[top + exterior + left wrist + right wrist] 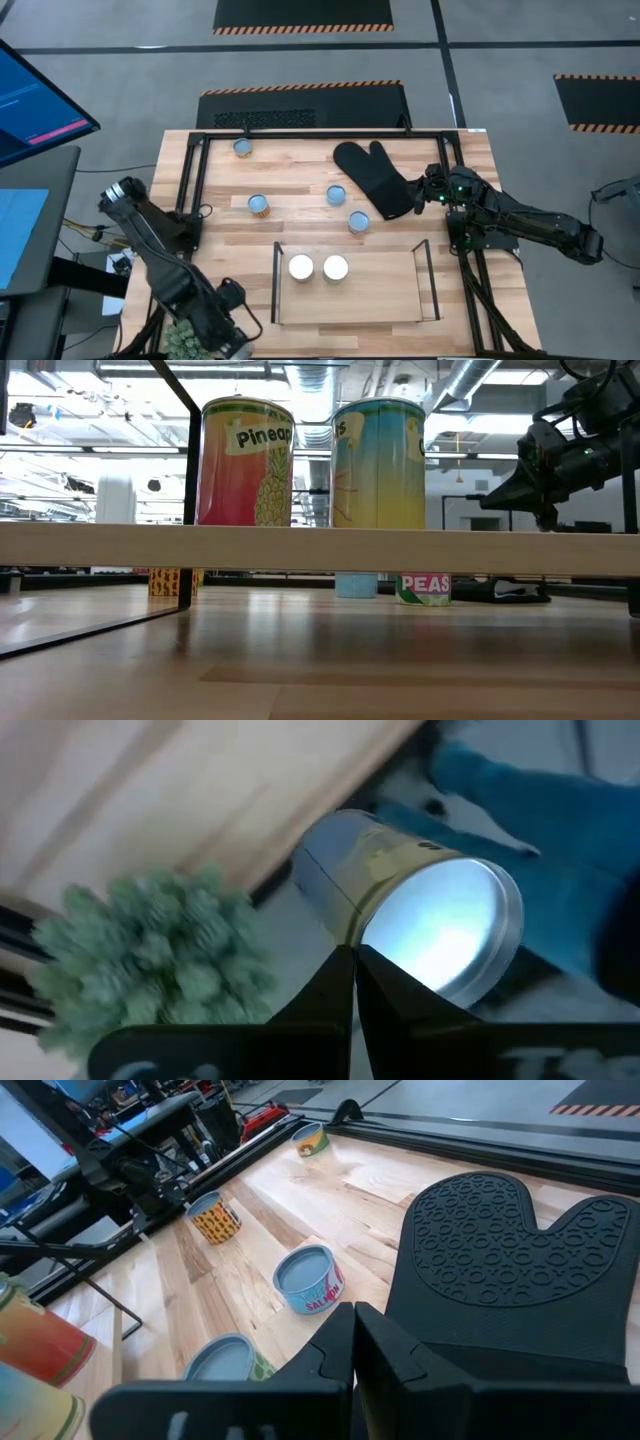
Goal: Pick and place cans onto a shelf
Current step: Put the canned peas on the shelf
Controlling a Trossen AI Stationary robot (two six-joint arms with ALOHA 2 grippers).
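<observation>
Two cans [301,267] [335,267] stand upright on the shelf's [400,310] wood base; they also show in the low view [245,460] [378,460]. Several more cans stand on the table [242,148] [259,205] [336,194] [358,222]. My left gripper [352,958] is shut over the table's near edge, left of centre, with its tips on the rim of a gold can [440,930] tipped on its side. My right gripper [353,1315] is shut and hangs above the cuff end of the black oven mitt [375,175], clear of it in the low view [540,470]. My left gripper's shut fingertips stand at the rim [375,955] of the gold can's metal end. They pinch the rim and hold the can.
A green fuzzy clump [150,960] lies beside my left gripper at the table's edge. The large black outer frame [190,180] runs around the tabletop. The shelf's right half has free room. A monitor [30,100] stands off the table's far left.
</observation>
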